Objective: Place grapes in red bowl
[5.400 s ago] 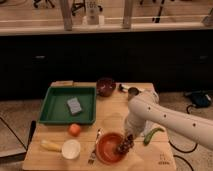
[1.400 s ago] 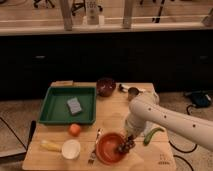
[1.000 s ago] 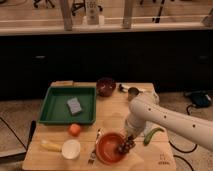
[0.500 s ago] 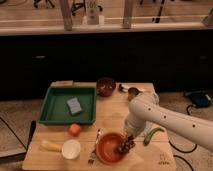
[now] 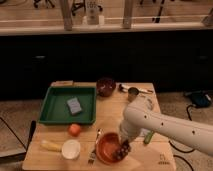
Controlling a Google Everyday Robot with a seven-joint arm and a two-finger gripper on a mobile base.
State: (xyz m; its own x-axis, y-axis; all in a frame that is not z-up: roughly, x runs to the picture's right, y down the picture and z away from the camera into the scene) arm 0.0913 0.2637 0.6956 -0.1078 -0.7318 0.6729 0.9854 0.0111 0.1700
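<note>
The red bowl (image 5: 106, 146) sits near the front edge of the wooden table (image 5: 112, 112), right of the white cup (image 5: 70, 149). The dark grapes (image 5: 120, 149) lie at the bowl's right inner side, at the tip of my gripper (image 5: 123, 146). My white arm (image 5: 165, 126) reaches in from the right and bends down over the bowl's right rim. The arm's wrist hides most of the gripper.
A green tray (image 5: 57, 106) with a grey sponge (image 5: 74, 105) lies at the left. A maroon bowl (image 5: 106, 86) and a metal cup (image 5: 132, 93) stand at the back. An orange (image 5: 74, 129), a banana (image 5: 50, 146), a fork (image 5: 94, 150) and a green item (image 5: 148, 136) lie near the front.
</note>
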